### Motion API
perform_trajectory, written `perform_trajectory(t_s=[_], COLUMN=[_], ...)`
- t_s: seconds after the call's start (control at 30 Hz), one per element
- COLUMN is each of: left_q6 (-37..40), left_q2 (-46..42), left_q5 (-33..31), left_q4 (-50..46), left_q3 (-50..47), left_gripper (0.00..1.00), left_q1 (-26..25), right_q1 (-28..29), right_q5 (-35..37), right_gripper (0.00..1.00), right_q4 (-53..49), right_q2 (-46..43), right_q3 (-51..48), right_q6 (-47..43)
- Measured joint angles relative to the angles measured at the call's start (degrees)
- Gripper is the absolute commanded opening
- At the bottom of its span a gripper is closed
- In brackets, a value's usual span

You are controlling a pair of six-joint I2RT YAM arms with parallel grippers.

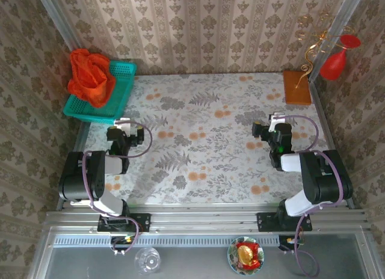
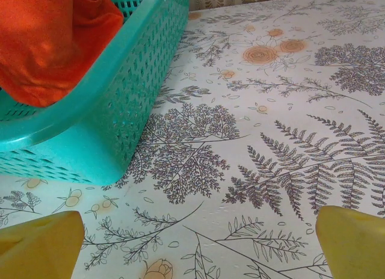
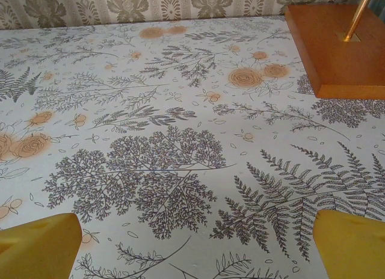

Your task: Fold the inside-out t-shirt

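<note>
The orange t-shirt [image 1: 90, 77] is lying bunched up in the teal basket [image 1: 122, 80], far left. The left claw [image 1: 122, 124] and right claw [image 1: 275, 119] are hanging wide apart over the table [image 1: 210, 141], holding nothing.

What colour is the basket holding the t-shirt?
The basket is teal, with a perforated mesh wall; the left wrist view shows it best.

Readable text: none on any surface.
Tablecloth [image 1: 204, 128]: fern and flower print, no letters or numbers.
Teal basket [image 1: 125, 70]: plain mesh walls, no label.
</note>
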Motion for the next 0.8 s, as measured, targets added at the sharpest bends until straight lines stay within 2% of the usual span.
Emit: perform_trajectory(t_s=[0.8], left_q6=[0.0], left_q2=[0.0], left_q5=[0.7], left_q4=[0.0], left_q3=[0.0], left_gripper=[1.00], left_q1=[0.8], right_q1=[0.0], right_q5=[0.0], right_gripper=[1.00], right_q4=[0.0], right_q2=[0.0], right_q3=[0.0], right_q6=[0.0])
